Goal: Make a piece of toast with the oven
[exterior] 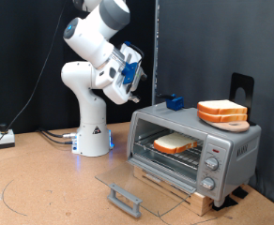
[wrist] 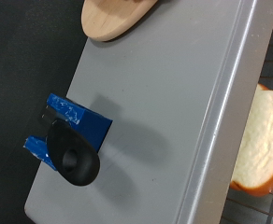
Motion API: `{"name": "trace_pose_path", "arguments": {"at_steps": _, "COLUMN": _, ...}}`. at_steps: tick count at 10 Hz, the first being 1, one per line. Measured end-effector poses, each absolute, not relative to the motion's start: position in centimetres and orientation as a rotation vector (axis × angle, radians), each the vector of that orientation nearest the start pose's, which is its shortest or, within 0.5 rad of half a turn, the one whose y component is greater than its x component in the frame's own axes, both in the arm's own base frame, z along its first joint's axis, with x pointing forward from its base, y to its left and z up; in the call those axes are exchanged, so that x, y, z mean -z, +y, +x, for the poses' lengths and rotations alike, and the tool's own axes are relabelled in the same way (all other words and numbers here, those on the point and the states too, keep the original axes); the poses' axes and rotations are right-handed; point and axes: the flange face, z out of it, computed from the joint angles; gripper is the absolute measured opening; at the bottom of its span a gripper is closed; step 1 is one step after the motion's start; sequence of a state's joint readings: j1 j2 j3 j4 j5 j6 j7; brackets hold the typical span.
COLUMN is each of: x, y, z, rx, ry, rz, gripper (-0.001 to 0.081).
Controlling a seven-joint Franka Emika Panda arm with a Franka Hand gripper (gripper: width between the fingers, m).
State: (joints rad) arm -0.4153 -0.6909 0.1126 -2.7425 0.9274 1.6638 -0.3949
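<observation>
Pale toast (exterior: pixel 176 143) with tan crust on oven (exterior: pixel 233 141) rack, door down, tool (exterior: pixel 136 92) aloft, grip open and empty

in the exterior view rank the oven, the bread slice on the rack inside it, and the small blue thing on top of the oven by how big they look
1. The oven, by far the largest.
2. The piece of toast on its rack.
3. The blue-taped object on the oven's top, smallest.

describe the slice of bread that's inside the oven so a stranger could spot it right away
Find the silver-grey toaster oven at the exterior view's right, its glass door dropped open. On the wire rack inside lies the piece of toast, one thin pale slice with an orange-tan crust. Unlike the thicker stack of slices on a board on the oven's roof, it is single and inside.
</observation>
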Motion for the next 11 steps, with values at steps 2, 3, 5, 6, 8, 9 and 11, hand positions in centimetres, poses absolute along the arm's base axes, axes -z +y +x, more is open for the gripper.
{"name": "trace_pose_path", "arguments": {"at_steps": 2, "x": -41.8, "y": -1.6, "z": 31.1, "rx": -0.028, "ry": 0.191, "rz": -2.248, "gripper": 0.0807}}
{"name": "trace_pose_path", "arguments": {"at_steps": 3, "x": -41.6, "y": -2.1, "z": 31.2, "rx": -0.036, "ry": 0.218, "rz": -2.238, "gripper": 0.0807}}
{"name": "trace_pose_path", "arguments": {"at_steps": 5, "x": -40.8, "y": -4.5, "z": 31.8, "rx": -0.034, "ry": 0.328, "rz": -2.211, "gripper": 0.0807}}
{"name": "trace_pose_path", "arguments": {"at_steps": 6, "x": -40.4, "y": -5.8, "z": 32.0, "rx": -0.049, "ry": 0.374, "rz": -2.208, "gripper": 0.0807}}
{"name": "trace_pose_path", "arguments": {"at_steps": 8, "x": -39.6, "y": -8.4, "z": 32.4, "rx": -0.143, "ry": 0.412, "rz": -2.233, "gripper": 0.0807}}
{"name": "trace_pose_path", "arguments": {"at_steps": 9, "x": -39.2, "y": -9.6, "z": 32.8, "rx": -0.172, "ry": 0.428, "rz": -2.239, "gripper": 0.0807}}
{"name": "trace_pose_path", "arguments": {"at_steps": 11, "x": -38.1, "y": -12.1, "z": 34.0, "rx": -0.148, "ry": 0.457, "rz": -2.281, "gripper": 0.0807}}
